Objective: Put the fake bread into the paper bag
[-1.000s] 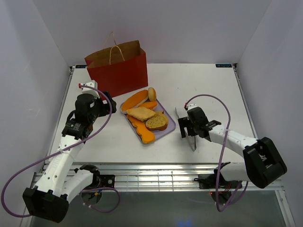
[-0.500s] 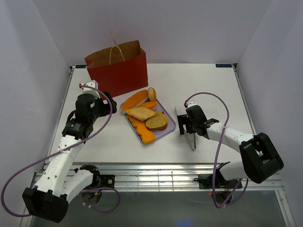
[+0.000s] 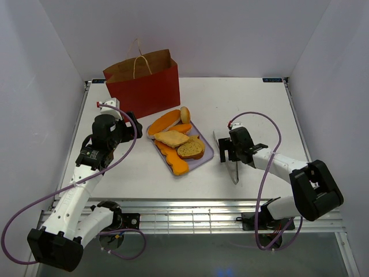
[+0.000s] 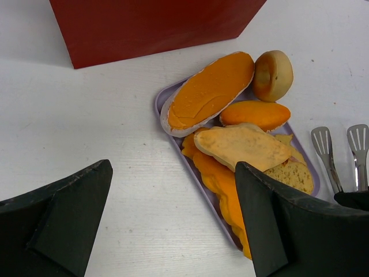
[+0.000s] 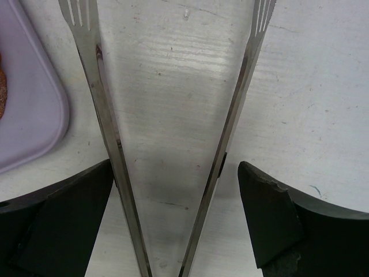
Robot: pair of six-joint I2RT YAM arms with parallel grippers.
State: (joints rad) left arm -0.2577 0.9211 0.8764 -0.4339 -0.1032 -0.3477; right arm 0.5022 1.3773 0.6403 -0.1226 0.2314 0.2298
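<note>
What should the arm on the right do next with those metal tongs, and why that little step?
Probably lower slightly and close the right gripper on the tongs. Its jaws stand open, with both tong arms lying between them on the table. The fake bread sits on the tray, so gripping the tool seems to come first.

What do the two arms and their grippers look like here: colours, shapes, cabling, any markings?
Both arms are built from white tube-like links joined by bulky black housings. A thin purple cable hangs loose from each: the left cable along the left arm, the right cable over the right arm. The left gripper and right gripper each have two matte black, wedge-shaped fingers. No readable markings show.
</note>
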